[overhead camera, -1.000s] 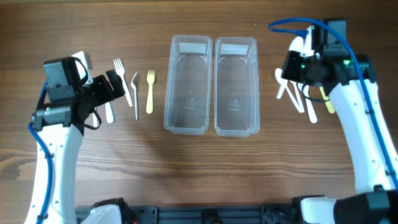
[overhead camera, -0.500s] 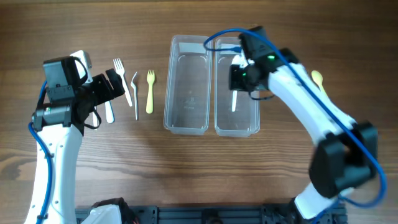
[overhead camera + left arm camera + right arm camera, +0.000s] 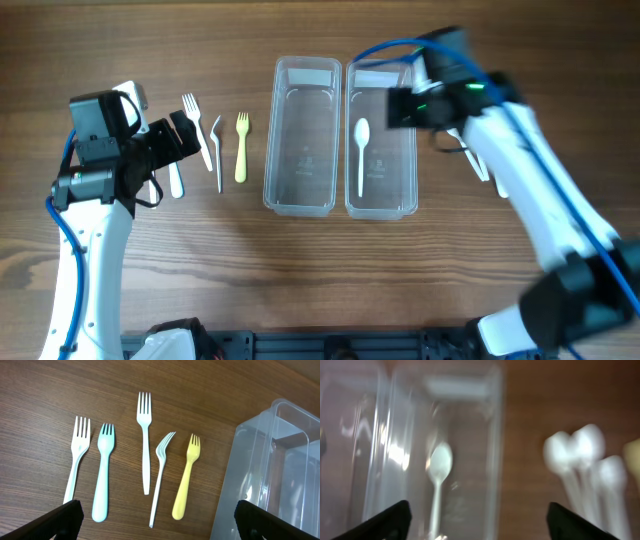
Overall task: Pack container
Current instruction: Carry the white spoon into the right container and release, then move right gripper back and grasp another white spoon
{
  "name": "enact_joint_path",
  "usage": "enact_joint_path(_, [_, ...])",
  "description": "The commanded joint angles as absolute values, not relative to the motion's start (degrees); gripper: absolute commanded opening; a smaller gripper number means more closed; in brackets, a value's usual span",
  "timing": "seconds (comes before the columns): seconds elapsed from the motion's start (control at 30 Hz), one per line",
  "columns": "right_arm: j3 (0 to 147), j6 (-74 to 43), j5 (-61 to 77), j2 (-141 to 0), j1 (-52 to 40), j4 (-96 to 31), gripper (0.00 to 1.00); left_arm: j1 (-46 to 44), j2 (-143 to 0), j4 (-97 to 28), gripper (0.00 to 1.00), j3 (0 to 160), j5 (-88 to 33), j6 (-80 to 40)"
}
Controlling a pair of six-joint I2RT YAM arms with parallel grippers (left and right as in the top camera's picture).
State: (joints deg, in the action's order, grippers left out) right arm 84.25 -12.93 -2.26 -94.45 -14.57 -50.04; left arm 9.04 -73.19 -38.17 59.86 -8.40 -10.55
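Observation:
Two clear containers stand side by side, the left one (image 3: pixel 271 140) bare inside. In the right one (image 3: pixel 412 140) a white spoon (image 3: pixel 362 150) lies lengthwise, apart from any finger. My right gripper (image 3: pixel 404 106) hovers over that container's far right part, blurred by motion. The right wrist view shows it (image 3: pixel 480 525) open and holding nothing, with the spoon (image 3: pixel 437 485) below. My left gripper (image 3: pixel 190 140) stands open above several forks. Nothing is held in it (image 3: pixel 160 521).
Left of the containers lie white forks (image 3: pixel 144 440), a teal fork (image 3: pixel 103 477), a bent white fork (image 3: pixel 161 475) and a yellow fork (image 3: pixel 241 145). More white spoons (image 3: pixel 580 460) and a yellow one (image 3: pixel 632 455) lie right of the containers, partly under my right arm.
My right gripper carried a white spoon from the right-hand pile to the right container, opened and left it lying inside, then shifted right. The left arm has stayed still.

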Motion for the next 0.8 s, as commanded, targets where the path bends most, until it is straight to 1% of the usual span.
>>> enact_joint_path(0.0, [85.8, -0.3, -9.3, -90.9, -6.5, -49.5, 0.90, 9.4, -73.3, -38.0, 1.00, 61.0, -8.1, -9.4])
enact_joint_path(0.07, [85.2, 5.0, -7.2, -91.8, -2.3, -49.5, 0.91, 9.4, -73.3, -38.0, 1.00, 61.0, -8.1, -9.4])
enact_joint_path(0.13, [84.2, 9.7, -2.2, -93.7, 1.5, -49.8, 0.91, 9.4, -73.3, -38.0, 1.00, 61.0, -8.1, -9.4])
enact_joint_path(0.23, [83.7, 13.7, 6.8, -98.7, 4.9, -51.4, 0.83, 9.4, -73.3, -38.0, 1.00, 61.0, -8.1, -9.4])
enact_joint_path(0.33, [83.7, 14.2, 9.0, -104.2, 5.3, -52.6, 0.80, 9.4, -73.3, -38.0, 1.00, 61.0, -8.1, -9.4])
enact_joint_path(0.4, [83.7, 15.1, 9.0, -107.0, 5.1, -52.8, 0.72, 9.4, -73.3, -38.0, 1.00, 61.0, -8.1, -9.4])
enact_joint_path(0.5, [83.6, 17.0, 9.1, -110.8, 5.1, -52.6, 0.66, 9.4, -73.3, -38.0, 1.00, 61.0, -8.1, -9.4])
enact_joint_path(0.77, [83.6, 17.7, 8.6, -116.8, 5.1, -53.1, 0.59, 9.4, -73.3, -38.0, 1.00, 61.0, -8.1, -9.4])
